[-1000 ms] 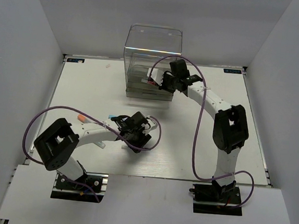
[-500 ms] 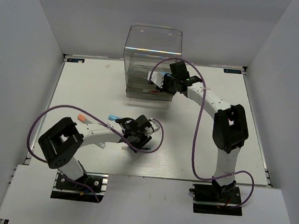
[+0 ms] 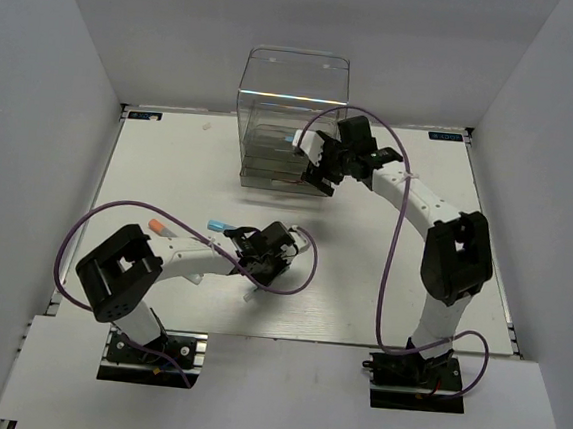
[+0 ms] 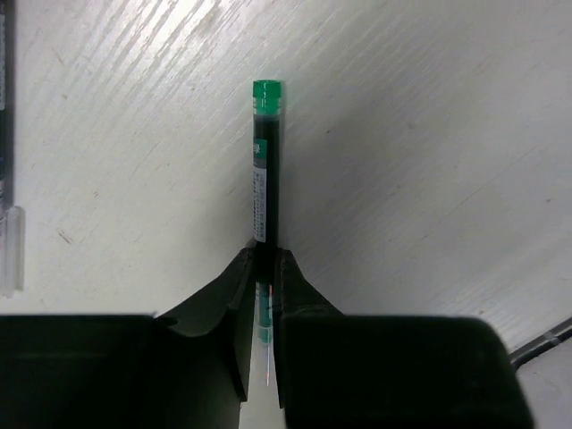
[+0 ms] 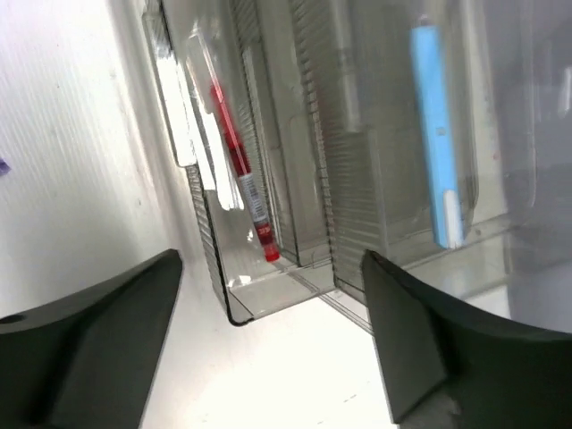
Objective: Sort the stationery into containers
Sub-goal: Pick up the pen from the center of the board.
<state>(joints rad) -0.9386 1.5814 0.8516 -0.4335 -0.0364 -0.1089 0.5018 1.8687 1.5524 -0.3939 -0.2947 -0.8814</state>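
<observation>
The left gripper (image 4: 265, 261) is well in front of the drawer box (image 3: 291, 105), out on the table (image 3: 170, 164) toward the arm bases. Its jaws are pinched narrow on a green-capped pen (image 4: 266, 170). They grip the dark barrel near the writing end, and the green cap points away from the fingers. The pen lies level along the table top; whether it touches the surface or sits just above it cannot be told.

The right gripper (image 5: 273, 286) is at the front right corner of the drawer box, level with the low drawers. Its jaws stand wide apart with nothing between them. Just ahead of it, a red pen (image 5: 239, 161) lies inside one clear drawer of the box, and a light blue stick (image 5: 438, 134) lies in a neighbouring drawer.

Also in front of the drawer box and off to its left, a second light blue stick (image 3: 217, 225) and an orange-tipped pen (image 3: 156, 225) lie on the table. Both are near the left arm and apart from each other.
</observation>
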